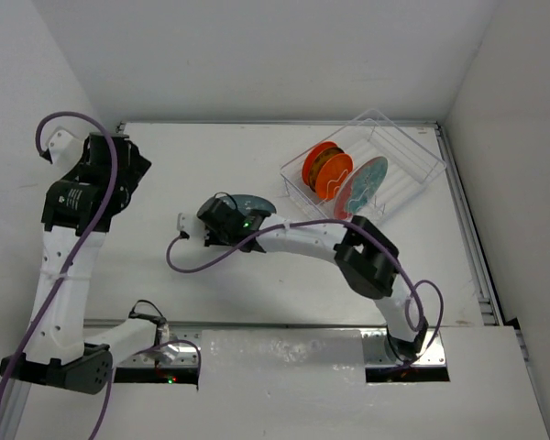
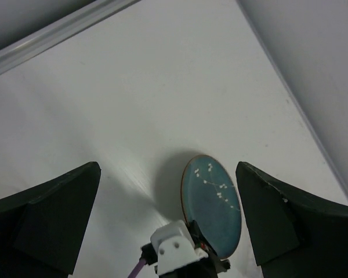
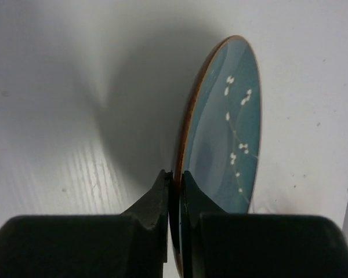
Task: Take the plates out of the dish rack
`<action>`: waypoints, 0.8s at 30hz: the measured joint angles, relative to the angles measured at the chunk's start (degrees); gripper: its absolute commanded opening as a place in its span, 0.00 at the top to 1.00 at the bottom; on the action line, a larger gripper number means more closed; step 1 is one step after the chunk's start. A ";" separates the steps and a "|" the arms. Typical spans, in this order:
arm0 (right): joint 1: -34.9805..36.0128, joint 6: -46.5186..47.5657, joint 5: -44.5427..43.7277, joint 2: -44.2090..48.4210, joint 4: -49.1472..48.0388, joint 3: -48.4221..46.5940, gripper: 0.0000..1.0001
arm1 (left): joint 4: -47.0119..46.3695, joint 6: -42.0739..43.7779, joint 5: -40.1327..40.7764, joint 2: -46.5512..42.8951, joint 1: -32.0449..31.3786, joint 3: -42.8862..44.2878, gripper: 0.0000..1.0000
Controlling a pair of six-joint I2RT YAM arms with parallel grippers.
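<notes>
Top external: high above near edge of white table (image 1: 211,156), faces down, takes in whole surface. Left wrist: raised, far off, looks down on round dark teal plate (image 2: 211,202). Right wrist: very close, edge-on along same plate (image 3: 226,133). All three views share it (image 1: 249,202).

No legible txt or labels anywhere.

The teal plate (image 3: 223,139) has white dots and a brown rim, the dish rack (image 1: 414,151) is clear, holding an orange plate (image 1: 335,178) and a red-teal patterned plate (image 1: 363,186).
</notes>
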State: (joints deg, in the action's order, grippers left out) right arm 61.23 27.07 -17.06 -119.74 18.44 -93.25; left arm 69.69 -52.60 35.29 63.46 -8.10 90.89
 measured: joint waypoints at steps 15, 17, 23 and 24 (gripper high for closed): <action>-3.23 -14.08 2.80 -2.62 5.97 -14.10 0.01 | -5.70 7.56 1.25 -5.46 -0.44 -14.38 0.00; -4.81 -19.30 3.78 1.95 9.22 -14.08 0.01 | -6.82 8.81 1.18 -5.44 -0.46 -14.97 0.00; -24.06 -45.20 3.56 15.30 23.08 -21.16 0.02 | -10.03 12.59 0.61 -5.03 -0.46 -16.70 0.00; -29.18 -49.86 3.02 16.37 24.70 -22.32 0.04 | -10.49 13.38 0.17 -4.79 -0.46 -16.94 0.00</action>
State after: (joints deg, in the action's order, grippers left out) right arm 32.05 -22.79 -14.04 -103.37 43.13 -115.57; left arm 59.20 -39.22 35.46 58.67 -8.56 73.95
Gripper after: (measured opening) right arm 0.982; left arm 0.999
